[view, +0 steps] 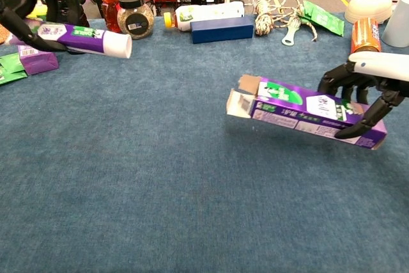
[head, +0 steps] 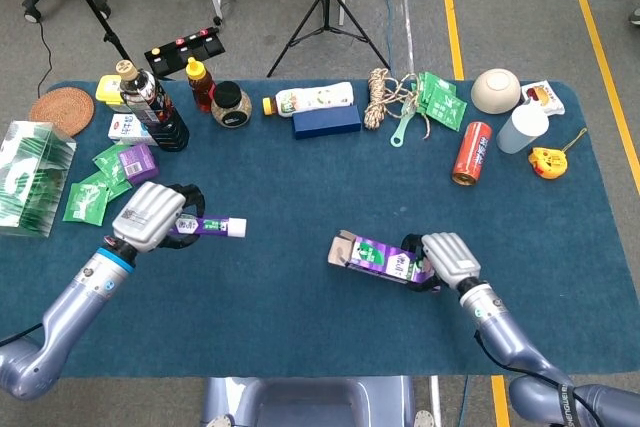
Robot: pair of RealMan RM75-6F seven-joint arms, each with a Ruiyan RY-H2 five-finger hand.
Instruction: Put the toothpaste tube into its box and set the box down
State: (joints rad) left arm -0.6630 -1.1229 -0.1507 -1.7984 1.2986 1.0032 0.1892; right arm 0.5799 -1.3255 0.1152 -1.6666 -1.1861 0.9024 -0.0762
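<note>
My left hand (head: 152, 214) (view: 25, 1) grips the purple toothpaste tube (head: 207, 228) (view: 83, 36) at its tail, white cap pointing right, well above the blue table. My right hand (head: 446, 257) (view: 364, 91) holds the purple toothpaste box (head: 378, 257) (view: 300, 110) by its right end, lifted off the cloth. The box's open flaps (view: 241, 96) face left toward the tube. A wide gap of bare cloth lies between cap and box mouth.
Along the back edge stand a sauce bottle (head: 199, 83), a jar (head: 231, 104), a white bottle (head: 312, 99), a navy box (head: 326, 121), rope (head: 378, 97), green packets (head: 438, 99), a red can (head: 472, 153), a bowl (head: 496, 90) and a cup (head: 522, 128). More packets (head: 95, 185) lie far left.
</note>
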